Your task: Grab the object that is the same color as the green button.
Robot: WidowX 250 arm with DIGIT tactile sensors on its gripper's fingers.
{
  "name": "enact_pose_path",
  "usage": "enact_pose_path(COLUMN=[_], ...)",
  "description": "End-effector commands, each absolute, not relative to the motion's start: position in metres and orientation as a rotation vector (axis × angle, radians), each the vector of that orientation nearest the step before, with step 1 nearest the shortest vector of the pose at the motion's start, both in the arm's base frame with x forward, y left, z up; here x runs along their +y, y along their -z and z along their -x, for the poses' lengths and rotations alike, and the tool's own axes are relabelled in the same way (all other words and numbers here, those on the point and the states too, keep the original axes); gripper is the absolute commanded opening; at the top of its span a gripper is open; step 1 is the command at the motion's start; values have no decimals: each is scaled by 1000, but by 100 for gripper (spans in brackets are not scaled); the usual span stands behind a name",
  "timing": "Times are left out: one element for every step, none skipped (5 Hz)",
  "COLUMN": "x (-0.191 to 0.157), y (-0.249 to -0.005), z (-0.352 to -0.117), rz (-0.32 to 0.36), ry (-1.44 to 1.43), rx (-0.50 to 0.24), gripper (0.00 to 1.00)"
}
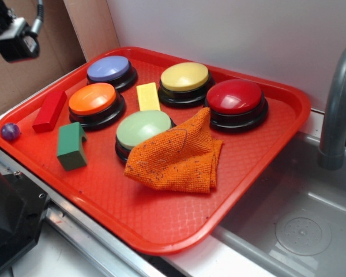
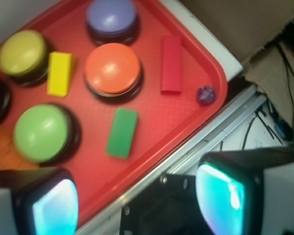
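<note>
Spread wide, the gripper (image 2: pixel 137 200) hovers off the red tray (image 2: pixel 206 117). Just ahead lies the green block (image 2: pixel 121 132), beside the green button (image 2: pixel 41 132). A clean grasp likely means descending squarely across its narrow sides.

A red tray (image 1: pixel 277 150) carries orange (image 1: pixel 92 98), purple (image 1: pixel 108 68), yellow (image 1: pixel 184 76) and red (image 1: pixel 234 96) dome buttons, a crumpled orange cloth (image 1: pixel 179 156), a red block (image 1: pixel 49 110), a yellow block (image 1: pixel 147 96) and a small purple ball (image 1: pixel 10 131).
</note>
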State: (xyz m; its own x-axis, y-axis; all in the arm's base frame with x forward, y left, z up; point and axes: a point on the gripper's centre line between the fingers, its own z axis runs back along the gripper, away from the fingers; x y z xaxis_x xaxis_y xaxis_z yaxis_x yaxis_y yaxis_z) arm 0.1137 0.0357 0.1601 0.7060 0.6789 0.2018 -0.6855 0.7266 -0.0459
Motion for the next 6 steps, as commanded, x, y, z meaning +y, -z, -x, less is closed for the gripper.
enact_pose_path(x=[59,62,60,61,58,57], y=[-108,-92,-75,-62,-52,-47], z=[-127,-129,-135,-138,-148,-151], rz=[-127,-162,-178,-160,-90,-73], ry=[-923,-990,-1027,-1038,-1017,-1017], rx=[-214,-228,-227,-250,-289,-289], gripper=[100,100,100,100,100,100])
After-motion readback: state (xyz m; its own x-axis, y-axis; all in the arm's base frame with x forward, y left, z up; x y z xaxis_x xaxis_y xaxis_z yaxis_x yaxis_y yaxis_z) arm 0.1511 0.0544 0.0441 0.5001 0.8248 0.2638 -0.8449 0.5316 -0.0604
